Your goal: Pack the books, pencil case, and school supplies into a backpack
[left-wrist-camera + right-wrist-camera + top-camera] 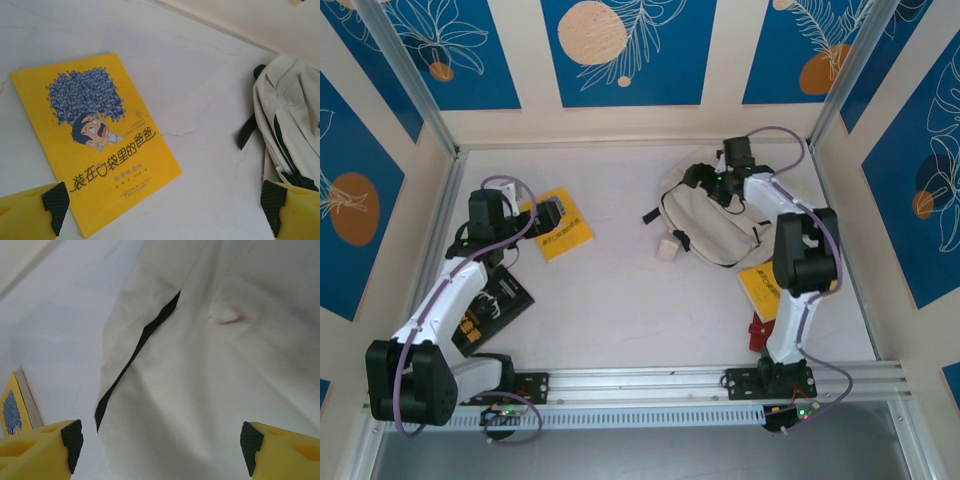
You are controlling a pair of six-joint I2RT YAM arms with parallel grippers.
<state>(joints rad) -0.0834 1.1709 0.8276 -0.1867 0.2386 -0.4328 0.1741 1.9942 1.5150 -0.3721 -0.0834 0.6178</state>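
Observation:
A yellow book with a grey-blue cartoon picture lies flat on the white table, and my left gripper hangs open well above its near corner, holding nothing. From above, that left gripper sits at the book's left edge. The cream-white backpack lies at the right. My right gripper is over its far part. In the right wrist view the backpack's fabric and a dark zipper line lie below the right gripper, whose jaws stand wide open.
A black book lies under the left arm. Another yellow book and a red item lie beside the right arm's base. A small cream object sits left of the backpack. Walls enclose the table.

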